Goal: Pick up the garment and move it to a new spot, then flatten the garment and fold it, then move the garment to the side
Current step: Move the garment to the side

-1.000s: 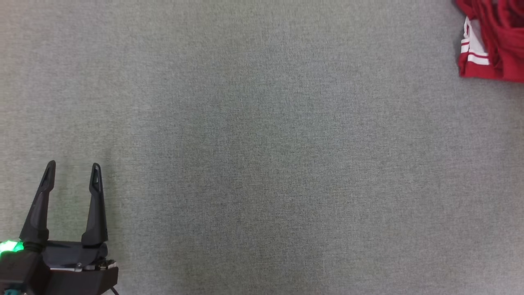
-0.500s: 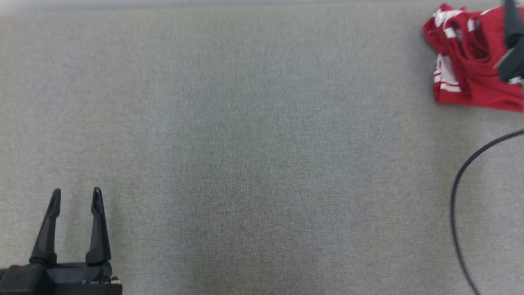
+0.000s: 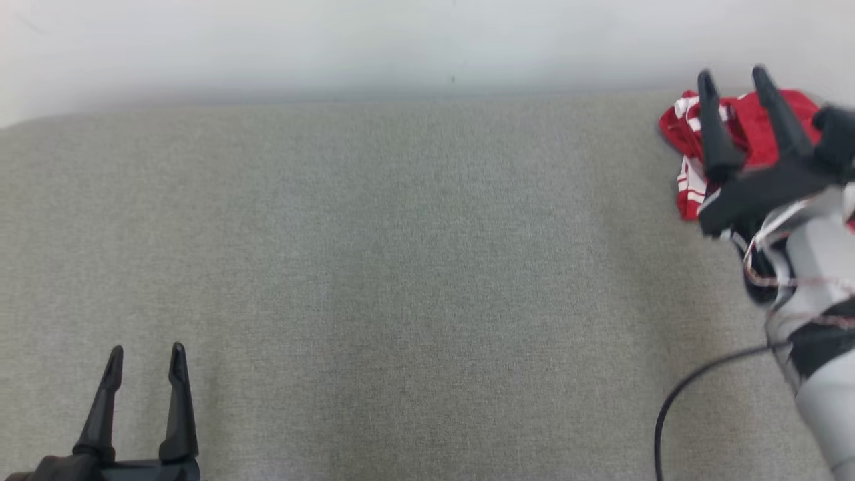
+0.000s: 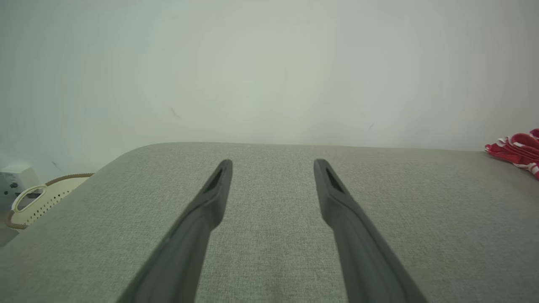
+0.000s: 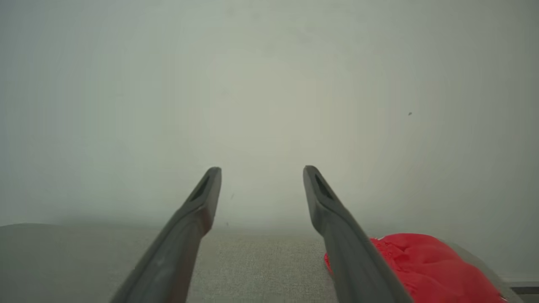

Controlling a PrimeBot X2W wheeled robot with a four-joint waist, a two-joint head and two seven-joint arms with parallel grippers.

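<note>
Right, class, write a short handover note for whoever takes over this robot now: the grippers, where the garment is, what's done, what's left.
Left gripper: open, holding nothing, over the bare grey table at the near left.
Right gripper: open, holding nothing, drawing back from the garment; in the right wrist view the garment lies beside its fingers, not between them.
Garment: red with white stripes, folded up at the table's far right, by the wall.
Done: moved, flattened, folded and set aside; the garment is not gripped.
Left: nothing but bringing the arms back to rest.
</note>
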